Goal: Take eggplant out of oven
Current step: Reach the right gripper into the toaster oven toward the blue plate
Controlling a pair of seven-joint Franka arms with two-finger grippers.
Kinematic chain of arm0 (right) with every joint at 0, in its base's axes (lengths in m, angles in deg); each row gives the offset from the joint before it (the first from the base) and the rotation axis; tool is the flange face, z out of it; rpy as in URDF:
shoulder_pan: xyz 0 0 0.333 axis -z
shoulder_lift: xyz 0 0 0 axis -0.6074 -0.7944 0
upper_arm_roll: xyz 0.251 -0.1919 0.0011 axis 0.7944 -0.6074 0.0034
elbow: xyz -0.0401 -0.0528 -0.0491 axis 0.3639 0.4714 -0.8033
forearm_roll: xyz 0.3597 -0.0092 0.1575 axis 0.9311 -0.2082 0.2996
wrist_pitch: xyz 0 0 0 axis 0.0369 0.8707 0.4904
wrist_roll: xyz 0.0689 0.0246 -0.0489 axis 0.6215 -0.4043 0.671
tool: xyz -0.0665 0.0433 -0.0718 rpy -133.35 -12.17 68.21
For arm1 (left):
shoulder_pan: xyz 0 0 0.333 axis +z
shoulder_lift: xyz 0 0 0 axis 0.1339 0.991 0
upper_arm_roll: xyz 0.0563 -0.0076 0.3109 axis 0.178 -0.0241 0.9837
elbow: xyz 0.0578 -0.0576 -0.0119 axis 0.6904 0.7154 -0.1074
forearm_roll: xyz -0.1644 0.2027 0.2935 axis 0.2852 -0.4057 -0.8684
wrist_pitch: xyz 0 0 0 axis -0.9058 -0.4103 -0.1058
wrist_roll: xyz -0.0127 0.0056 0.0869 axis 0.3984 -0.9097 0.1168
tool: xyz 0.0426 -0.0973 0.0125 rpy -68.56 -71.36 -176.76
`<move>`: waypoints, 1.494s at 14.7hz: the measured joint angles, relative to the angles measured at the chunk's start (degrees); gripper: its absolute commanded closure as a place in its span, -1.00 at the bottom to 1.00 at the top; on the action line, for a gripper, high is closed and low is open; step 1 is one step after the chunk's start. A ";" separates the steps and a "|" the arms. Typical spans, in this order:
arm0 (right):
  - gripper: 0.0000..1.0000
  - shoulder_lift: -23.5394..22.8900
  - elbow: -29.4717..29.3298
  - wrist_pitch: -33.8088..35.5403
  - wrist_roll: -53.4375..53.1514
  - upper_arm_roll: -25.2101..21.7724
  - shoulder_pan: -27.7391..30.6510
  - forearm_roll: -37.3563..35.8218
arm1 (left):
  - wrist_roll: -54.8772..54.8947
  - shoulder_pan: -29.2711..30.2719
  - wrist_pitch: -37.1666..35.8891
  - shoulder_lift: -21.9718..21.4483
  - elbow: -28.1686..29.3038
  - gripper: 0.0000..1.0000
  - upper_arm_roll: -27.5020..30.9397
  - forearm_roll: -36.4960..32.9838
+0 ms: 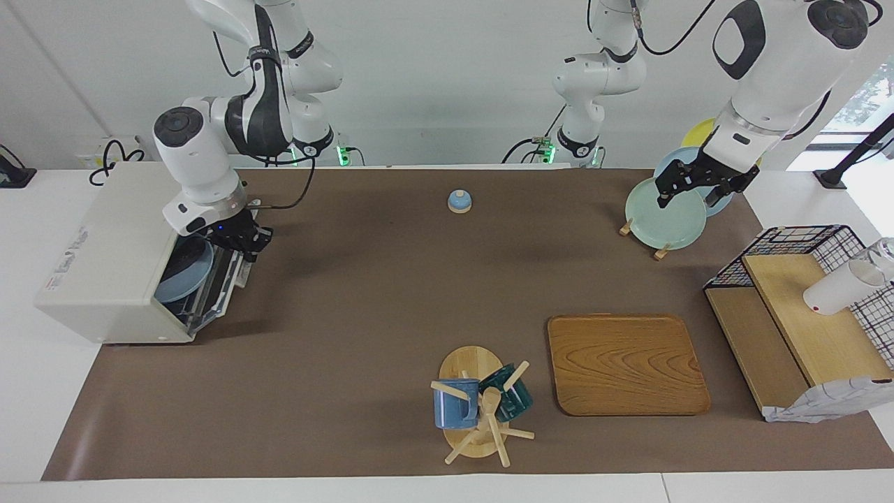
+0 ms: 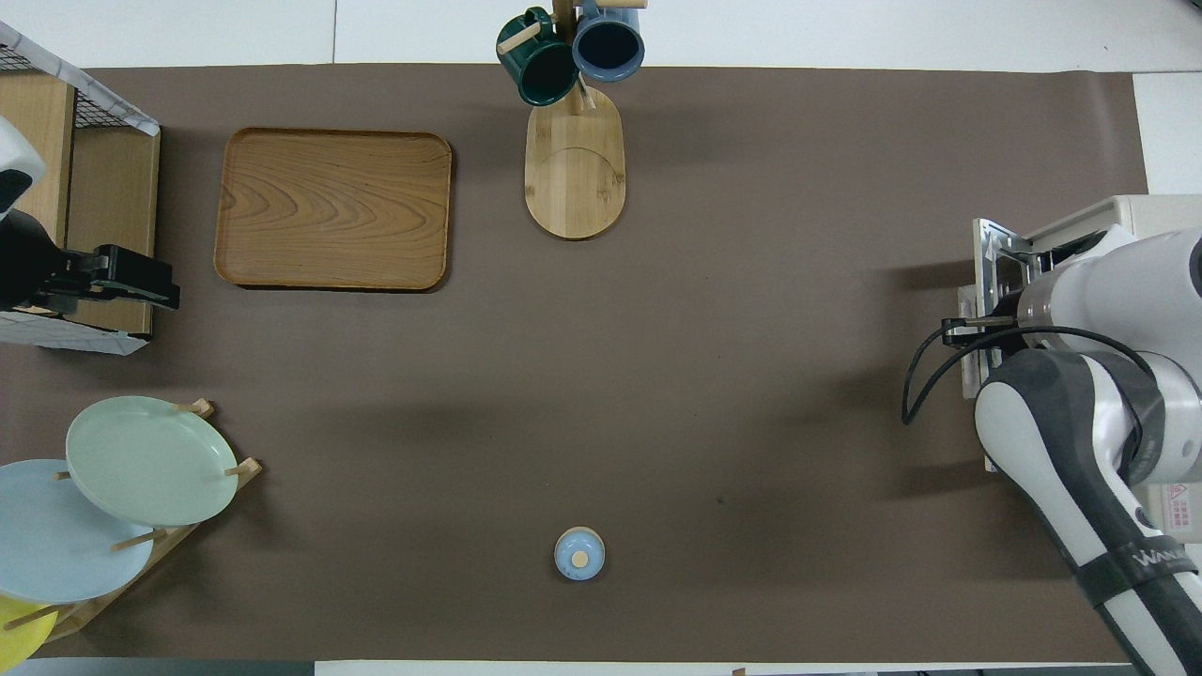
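The cream-white oven (image 1: pixel 105 265) stands at the right arm's end of the table, its door (image 1: pixel 227 276) swung partway down. My right gripper (image 1: pixel 241 241) is shut on the handle at the door's top edge. Through the opening a blue plate (image 1: pixel 183 279) shows inside. The eggplant is hidden. In the overhead view the oven (image 2: pixel 1146 211) and its door (image 2: pixel 991 263) show, but the right arm's wrist covers that gripper. My left gripper (image 1: pixel 698 188) hangs open and empty in the air at the left arm's end, also seen as the left gripper (image 2: pixel 141 282) from overhead. That arm waits.
A wooden tray (image 1: pixel 625 363) and a mug tree (image 1: pixel 478 405) with two mugs lie far from the robots. A small blue knobbed lid (image 1: pixel 459 201) sits near them. A plate rack (image 1: pixel 663 216) and a wire basket with wooden shelves (image 1: pixel 803 314) stand at the left arm's end.
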 measured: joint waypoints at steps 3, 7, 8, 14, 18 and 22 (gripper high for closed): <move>1.00 -2.07 2.38 -6.54 -0.68 0.38 -1.03 0.37 | 0.00 0.00 0.00 0.00 0.00 -1.00 0.00 0.00; 1.00 -6.26 3.62 -11.64 -2.23 0.48 -1.98 0.51 | 0.00 0.00 0.00 0.00 0.00 -1.00 0.00 0.00; 1.00 -7.39 3.64 -12.47 -2.33 0.47 -1.99 1.07 | 0.00 0.00 0.00 0.00 0.00 -1.00 0.00 0.00; 1.00 -9.56 2.08 -13.58 -2.45 0.09 -2.67 3.93 | 0.00 0.00 0.00 0.00 0.00 -1.00 0.00 0.00; 0.18 -8.16 -7.96 1.88 -6.78 -0.03 -5.54 5.55 | 0.00 0.00 0.00 0.00 0.00 -1.00 0.00 0.00; 0.34 -4.52 -13.11 12.53 -7.50 -1.42 -2.68 5.03 | 0.00 0.00 0.00 0.00 0.00 -1.00 0.00 0.00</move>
